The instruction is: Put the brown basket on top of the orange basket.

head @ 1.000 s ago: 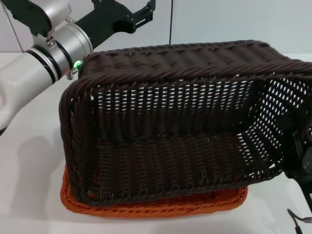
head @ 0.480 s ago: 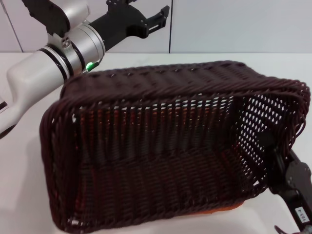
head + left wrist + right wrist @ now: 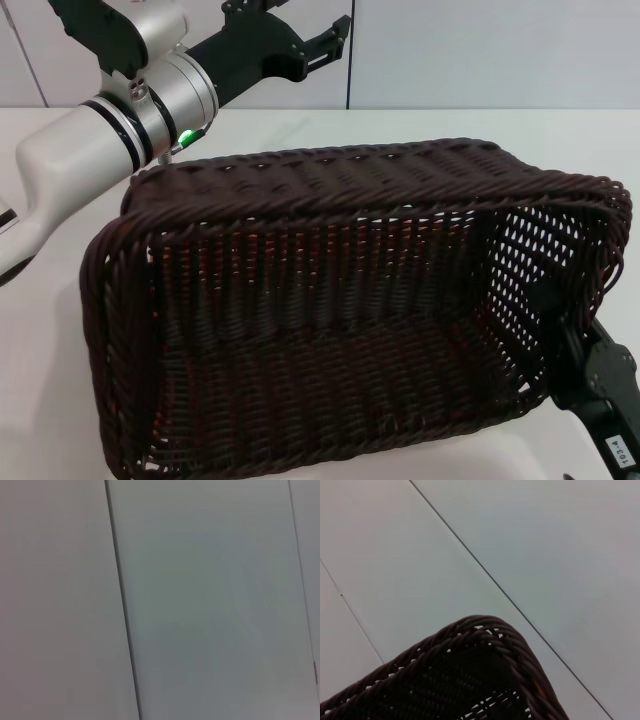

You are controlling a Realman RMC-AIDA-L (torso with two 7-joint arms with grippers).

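Head view / brown basket point(image 3: 340, 320): fills most of the view, tipped so its open mouth faces the camera; long axis runs left-right; the right end sits higher than the left; the near left corner reaches the bottom edge.
Head view / orange basket point(image 3: 262, 238): only faint orange glints through the weave of the brown basket's far wall; position under or behind it cannot be told.
Head view / right end effector point(image 3: 590, 375): low right, at the right short wall of the brown basket; black body just outside that wall, a dark part shows through the weave inside; looks clamped on the wall.
Head view / left end effector point(image 3: 330, 40): top edge, near the middle, raised above the counter point(image 3: 400, 125), well apart from the basket; black fingers spread, nothing between them.
Left wrist view / wall panels point(image 3: 210, 600): plain grey surface with a dark seam; no basket in view.
Right wrist view / brown basket point(image 3: 470, 680): one braided rim corner close up, grey panels behind it; own fingers not visible.
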